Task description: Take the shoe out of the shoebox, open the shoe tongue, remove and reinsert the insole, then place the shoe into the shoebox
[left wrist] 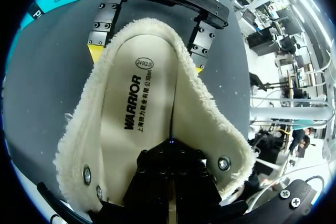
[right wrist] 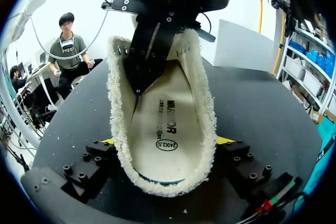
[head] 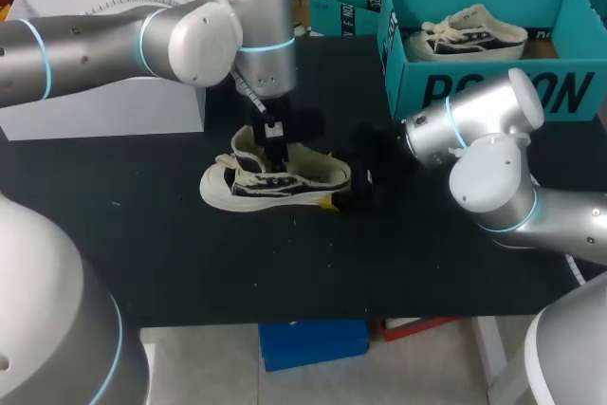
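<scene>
While the shoe (head: 285,177) sits out of the box on the black table (head: 190,253), sole down, near the middle, right gripper (right wrist: 167,142) clamps it at the end facing the right arm, one yellow-tipped finger (right wrist: 226,140) pressed to each fleecy side, so jaws fairly wide and holding the shoe. Left gripper (left wrist: 170,148) comes straight down from above into the shoe opening, fingers drawn narrow together, tips down at the insole (left wrist: 136,108); can't tell whether they pinch anything. Insole lies flat inside the shoe, printed side up. Teal shoebox (head: 493,92) stands at the far right of the table, well apart from the shoe, with a second shoe (head: 469,35) in it.
</scene>
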{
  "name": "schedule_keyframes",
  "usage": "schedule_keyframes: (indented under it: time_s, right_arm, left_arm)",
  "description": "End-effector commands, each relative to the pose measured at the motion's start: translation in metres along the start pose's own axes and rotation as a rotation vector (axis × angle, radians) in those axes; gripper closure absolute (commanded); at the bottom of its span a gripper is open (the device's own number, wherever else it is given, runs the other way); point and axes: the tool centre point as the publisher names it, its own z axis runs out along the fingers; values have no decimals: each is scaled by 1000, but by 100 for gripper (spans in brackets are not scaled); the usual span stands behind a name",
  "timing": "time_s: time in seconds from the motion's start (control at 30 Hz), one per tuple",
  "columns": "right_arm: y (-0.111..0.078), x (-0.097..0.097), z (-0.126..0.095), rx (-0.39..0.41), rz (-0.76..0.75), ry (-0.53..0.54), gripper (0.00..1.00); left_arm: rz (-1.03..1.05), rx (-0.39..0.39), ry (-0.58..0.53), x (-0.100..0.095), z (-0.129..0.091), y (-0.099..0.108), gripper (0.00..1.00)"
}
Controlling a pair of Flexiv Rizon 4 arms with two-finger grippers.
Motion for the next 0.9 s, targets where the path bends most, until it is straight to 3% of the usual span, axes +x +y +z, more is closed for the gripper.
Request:
schedule_keyframes:
  time_s: [0.03,0.63,0.67,0.7,0.73,0.83,0.9]
  right_arm:
    - [0,-1,1,1,1,-2,100]
    - [0,-1,1,1,1,-2,100]
    - [0,-1,1,1,1,-2,100]
    - [0,-1,1,1,1,-2,100]
    - [0,-1,1,1,1,-2,100]
    - [0,-1,1,1,1,-2,100]
    - [0,-1,1,1,1,-2,100]
  left_arm:
    - [2,0,-1,0,10,-4,100]
    - [-32,-24,-31,-5,17,-2,100]
    - [-26,-23,-31,-4,17,-2,97]
    - [-20,-21,-33,-3,17,-3,70]
    - [-14,-20,-36,-3,16,-4,65]
    - [-8,-20,-39,-2,16,-4,57]
    - [-6,-24,-51,-2,15,-3,58]
